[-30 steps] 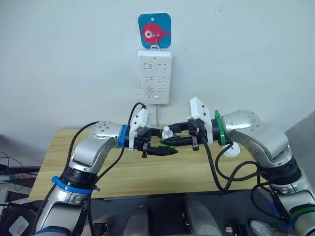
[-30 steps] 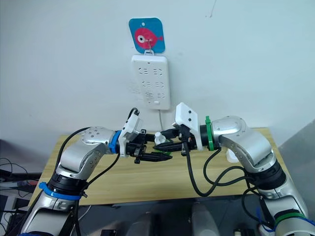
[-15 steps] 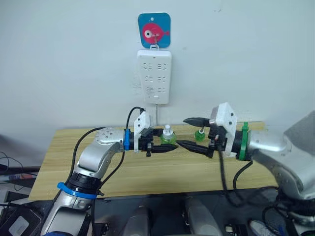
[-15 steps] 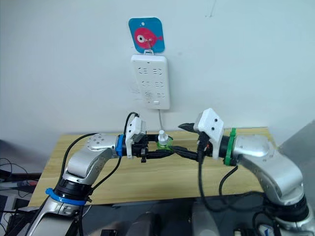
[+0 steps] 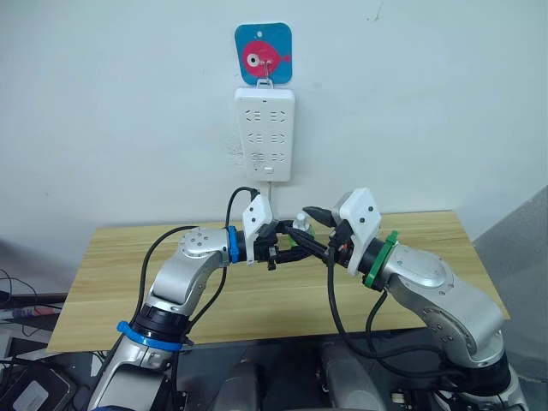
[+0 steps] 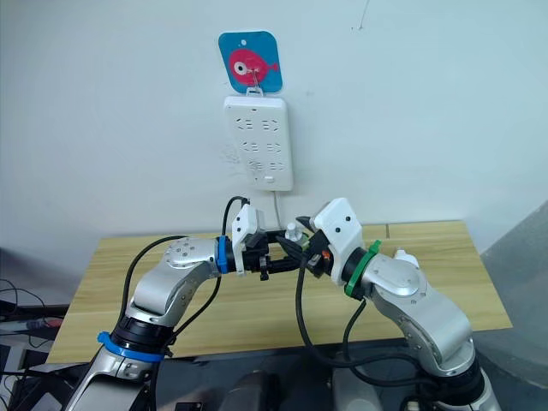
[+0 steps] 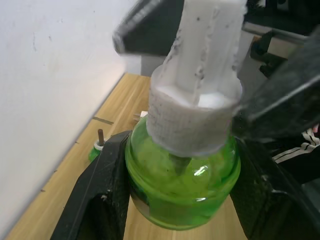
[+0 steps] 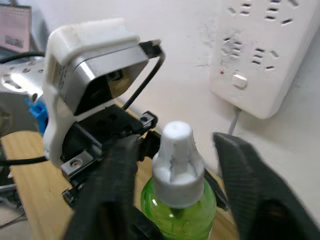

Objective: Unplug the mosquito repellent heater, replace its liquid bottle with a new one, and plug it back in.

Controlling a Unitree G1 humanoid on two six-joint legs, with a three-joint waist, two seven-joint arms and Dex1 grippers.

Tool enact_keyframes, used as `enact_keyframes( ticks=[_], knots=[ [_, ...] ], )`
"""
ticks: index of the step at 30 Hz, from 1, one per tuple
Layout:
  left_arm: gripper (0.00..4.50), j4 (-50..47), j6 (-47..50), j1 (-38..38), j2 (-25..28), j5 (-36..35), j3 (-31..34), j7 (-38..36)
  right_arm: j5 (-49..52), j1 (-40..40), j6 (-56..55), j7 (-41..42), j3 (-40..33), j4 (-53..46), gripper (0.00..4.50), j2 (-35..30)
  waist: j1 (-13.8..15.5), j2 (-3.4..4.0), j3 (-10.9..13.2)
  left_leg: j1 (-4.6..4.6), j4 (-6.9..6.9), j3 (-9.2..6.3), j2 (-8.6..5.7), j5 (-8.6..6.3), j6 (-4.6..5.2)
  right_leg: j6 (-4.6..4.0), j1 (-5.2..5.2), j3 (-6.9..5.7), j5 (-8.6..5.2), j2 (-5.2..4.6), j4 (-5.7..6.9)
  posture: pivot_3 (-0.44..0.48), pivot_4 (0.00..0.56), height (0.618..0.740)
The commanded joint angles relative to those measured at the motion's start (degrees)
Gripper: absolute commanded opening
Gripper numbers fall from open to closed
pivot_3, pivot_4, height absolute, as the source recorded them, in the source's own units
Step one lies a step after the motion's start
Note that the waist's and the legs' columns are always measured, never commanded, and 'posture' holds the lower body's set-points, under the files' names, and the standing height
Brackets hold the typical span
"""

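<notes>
Green liquid bottle held upright between our grippers.
Our left gripper [image 7: 175,200] is clasping the bottle [image 7: 182,175], wick pointing up; our right gripper [image 8: 175,165] is straddling its white cap [image 8: 176,165], fingers spread.

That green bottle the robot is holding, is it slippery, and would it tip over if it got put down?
The green bottle looks smooth and rounded, so probably slippery; the left gripper clamps its belly. Its tall white cap on a squat body suggests it might tip if nudged. It looks small, likely light.

Clear green bottle [image 7: 182,187] with white cap; white power strip [image 5: 265,133]; blue card [image 5: 263,55], seemingly a pink fish; light wood-grain surface [image 5: 111,291].
</notes>
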Motion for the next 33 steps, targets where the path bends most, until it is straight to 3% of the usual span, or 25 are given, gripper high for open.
enact_keyframes(
  ticks=[1, 5, 11, 14, 16, 23, 28, 33],
  knots=[
    [2.30, -3.4, -0.9, 0.4, 0.5, -1.8, 0.5, -1.5, 1.6, -1.1, -1.7, 3.8, 0.0, -0.6, 1.08, -1.6, 0.0, 0.00, 0.0, 0.01, 0.00, 0.01, 0.00, 0.00, 0.00, 0.00, 0.00, 0.01, 0.00, 0.00, 0.00, -0.172, 0.149, 0.733],
    [2.30, -3.8, -0.7, 0.7, 1.3, -2.9, 0.9, -3.5, 4.2, -4.9, -3.6, 12.2, -1.5, 3.5, 0.96, -5.6, 0.0, 0.00, 0.0, 0.02, 0.00, 0.01, 0.00, 0.00, 0.00, 0.00, 0.02, 0.00, 0.00, 0.05, 0.00, -0.151, 0.148, 0.733],
    [2.30, -2.3, -0.8, -0.2, 6.3, -5.5, 1.5, -11.3, 5.6, -19.2, -12.5, 40.2, 2.0, 19.2, 0.96, -16.1, 0.0, 0.00, 0.0, 0.07, 0.03, 0.04, 0.04, -0.01, 0.02, 0.00, 0.11, 0.00, 0.00, 0.34, -0.05, -0.134, 0.155, 0.733],
    [2.30, -1.6, -0.7, -1.1, 7.3, -6.1, 1.5, -13.1, 6.9, -23.8, -10.8, 47.0, 4.5, 22.6, 0.96, -18.2, 0.0, 0.00, 0.0, 0.09, 0.02, 0.00, 0.07, -0.01, 0.03, 0.00, 0.12, -0.01, 0.00, 0.39, -0.06, -0.134, 0.155, 0.733],
    [2.30, -1.3, -0.6, -1.6, 6.9, -6.0, 1.7, -12.8, 8.7, -24.3, -8.7, 46.6, 3.5, 22.4, 0.96, -17.8, 0.1, 0.00, 0.0, 0.07, 0.02, -0.03, 0.07, -0.01, 0.03, 0.00, 0.11, -0.01, 0.00, 0.37, -0.06, -0.135, 0.152, 0.733],
    [2.30, -1.5, -0.8, -0.3, 6.0, -5.6, 2.0, -10.1, 7.9, -21.2, -7.4, 38.3, -4.8, 19.0, 3.48, -18.9, 0.3, 0.00, 0.0, -0.05, 0.22, -0.06, 0.05, -0.02, 0.02, 0.00, 0.05, -0.01, 0.00, 0.04, -0.02, -0.163, 0.150, 0.733],
    [2.30, -1.3, -1.7, 0.5, 4.7, -5.5, 2.2, -7.9, 11.9, -14.7, -1.7, 30.3, -10.4, 8.1, 3.50, -19.2, 0.5, 0.00, 0.0, -0.17, 0.34, -0.19, 0.04, -0.03, 0.02, 0.00, 0.04, 0.01, 0.00, -0.03, -0.03, -0.176, 0.150, 0.733],
    [2.30, -1.4, -1.7, 0.1, 1.5, -6.1, 2.4, -5.2, 10.0, -8.5, 0.7, 14.9, -7.2, -0.1, 3.50, -9.1, 0.2, -0.01, -0.1, -0.15, 0.38, -0.19, 0.05, -0.03, 0.02, 0.00, 0.05, 0.04, 0.00, -0.01, 0.04, -0.187, 0.147, 0.733]
  ],
)
